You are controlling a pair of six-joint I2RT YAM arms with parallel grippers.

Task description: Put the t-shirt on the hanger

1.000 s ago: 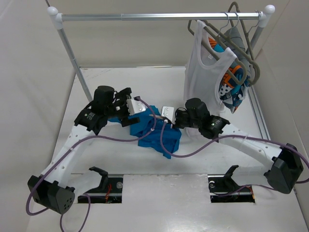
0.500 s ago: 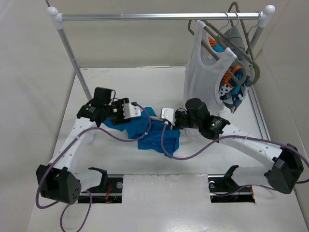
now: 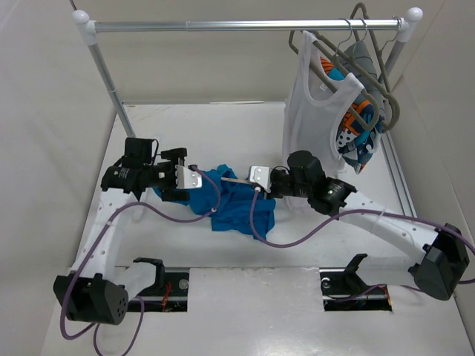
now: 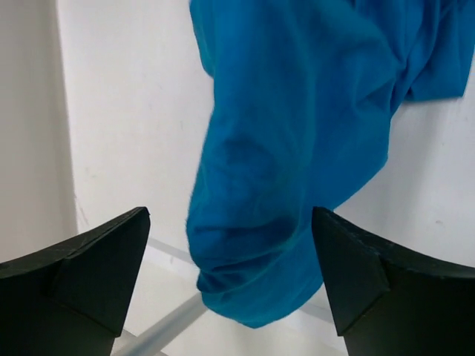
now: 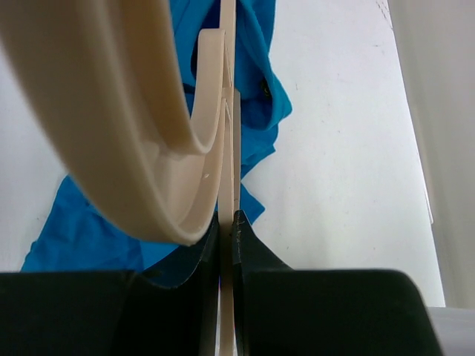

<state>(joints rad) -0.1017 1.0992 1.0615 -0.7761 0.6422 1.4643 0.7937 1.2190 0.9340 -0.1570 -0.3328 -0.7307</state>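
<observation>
Your left claw (image 3: 191, 180) gapes at the left edge of the t-shirt (image 3: 236, 204); right claw (image 3: 257, 176), at its far edge, clamps the hanger (image 5: 225, 133).

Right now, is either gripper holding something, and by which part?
The right gripper pinches the hanger by a thin bar near its hook. The left gripper is open; the t-shirt lies between its fingers, ungripped.

Light: bright, even, diffuse, from overhead.
Shadows: faint and soft on the white bench (image 3: 223, 133).
Top view: sharp throughout.
Left wrist: t-shirt (image 4: 289, 133) folds slightly soft.
Right wrist: near curve of hanger (image 5: 111, 126) blurred and swollen by closeness.
</observation>
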